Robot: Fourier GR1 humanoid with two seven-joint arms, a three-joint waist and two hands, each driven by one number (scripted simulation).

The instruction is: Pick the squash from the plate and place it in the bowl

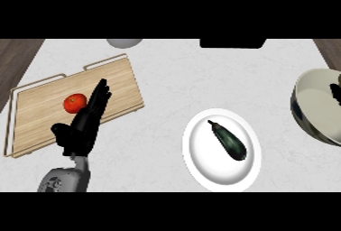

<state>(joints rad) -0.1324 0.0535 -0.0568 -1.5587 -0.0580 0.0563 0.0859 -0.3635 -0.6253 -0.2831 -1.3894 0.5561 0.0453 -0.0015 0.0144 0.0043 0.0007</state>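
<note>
Left forearm (63, 179) — grey, entering at the lower left edge, nearest the camera; it carries the left hand (83, 124), black, fingers straight and raised over the near part of a wooden cutting board (113, 79). The hand is released and grasps nothing; it reads as resting, not reaching. A red tomato (75, 103) lies on the board just beside the fingers, apparently untouched. Plate (200, 158): white, round, on the pale worktop (173, 72) right of centre. Squash (228, 141): dark green, long and slim, lying diagonally across the plate's middle, narrow stem end toward the upper left, thicker end toward the lower right. Handling, as a judgement: light, stiff, smooth-skinned and likely to roll or slip between fingers; not fragile. Best taken across its thicker middle, fingers and thumb on opposite long sides, rather than at the tapering stem end. Bowl (313, 106): large, pale, at the right edge, well apart from the plate, partly cut off by the frame. A dark shape (335, 94) shows at the bowl's right side — possibly the right hand, but too little is visible to tell, and its state cannot be told. The squash is not yet lifted; the whole task remains.
</note>
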